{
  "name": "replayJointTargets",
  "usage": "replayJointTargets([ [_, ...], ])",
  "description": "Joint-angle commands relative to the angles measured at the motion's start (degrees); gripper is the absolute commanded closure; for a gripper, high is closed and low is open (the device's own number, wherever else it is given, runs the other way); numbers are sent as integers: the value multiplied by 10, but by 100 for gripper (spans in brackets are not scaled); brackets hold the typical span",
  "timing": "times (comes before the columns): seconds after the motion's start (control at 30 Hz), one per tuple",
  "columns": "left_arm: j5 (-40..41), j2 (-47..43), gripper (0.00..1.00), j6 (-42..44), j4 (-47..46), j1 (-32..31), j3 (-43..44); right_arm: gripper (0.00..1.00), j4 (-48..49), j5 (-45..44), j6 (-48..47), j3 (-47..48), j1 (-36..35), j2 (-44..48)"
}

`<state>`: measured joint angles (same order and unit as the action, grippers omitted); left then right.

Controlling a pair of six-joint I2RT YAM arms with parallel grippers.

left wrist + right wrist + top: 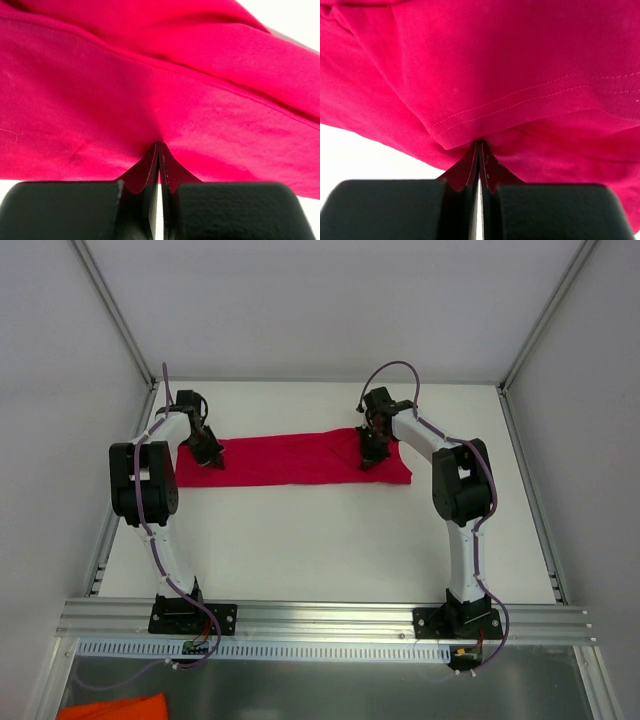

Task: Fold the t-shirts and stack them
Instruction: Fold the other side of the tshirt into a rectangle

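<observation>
Shirt (pixel 290 462) near far edge, pinched by left gripper (pixel 159 147) and right gripper (pixel 479 145); seemingly mid-fold, next needs an even joint lift.

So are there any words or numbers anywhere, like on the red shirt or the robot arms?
None to read. The red t-shirt is plain: no print, tag or logo shows in any view. No lettering shows on the left arm, the right arm or the metal rail either.

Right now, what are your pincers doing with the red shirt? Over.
Left pincer shut on t-shirt. Right pincer shut on it too. T-shirt a long strip on table. No obstacle seen.
</observation>
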<state>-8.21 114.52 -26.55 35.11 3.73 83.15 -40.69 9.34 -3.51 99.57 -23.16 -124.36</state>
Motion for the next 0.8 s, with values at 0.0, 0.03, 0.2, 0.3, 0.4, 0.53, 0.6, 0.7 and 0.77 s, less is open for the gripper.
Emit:
replayJointTargets([
  [0.0, 14, 17, 100, -8, 23, -3, 20, 99, 15, -25, -12, -10, -4, 17],
  [0.03, 14, 21, 100, -8, 27, -3, 22, 99, 15, -29, -14, -10, -4, 14],
  [0.2, 3, 40, 100, -11, 55, -3, 32, 99, 14, -39, -19, -4, -4, 8],
  [0.3, 6, 38, 100, -11, 61, -3, 20, 99, 8, -42, -20, 11, -4, 8],
  [0.4, 13, 26, 100, -11, 52, -2, 0, 99, -1, -49, -26, 25, -4, 9],
  [0.53, 13, 21, 100, -9, 56, -3, -8, 99, -7, -61, -33, 27, -3, 14],
  [0.6, -7, 18, 100, -15, 54, -4, -24, 99, -7, -61, -33, 33, -3, 11],
  [0.7, -11, 3, 100, -24, 52, -14, -51, 99, -18, -58, -32, 65, -3, -10],
  [0.77, -15, -16, 100, -26, 45, -15, -76, 99, -28, -60, -32, 84, -3, -19],
])
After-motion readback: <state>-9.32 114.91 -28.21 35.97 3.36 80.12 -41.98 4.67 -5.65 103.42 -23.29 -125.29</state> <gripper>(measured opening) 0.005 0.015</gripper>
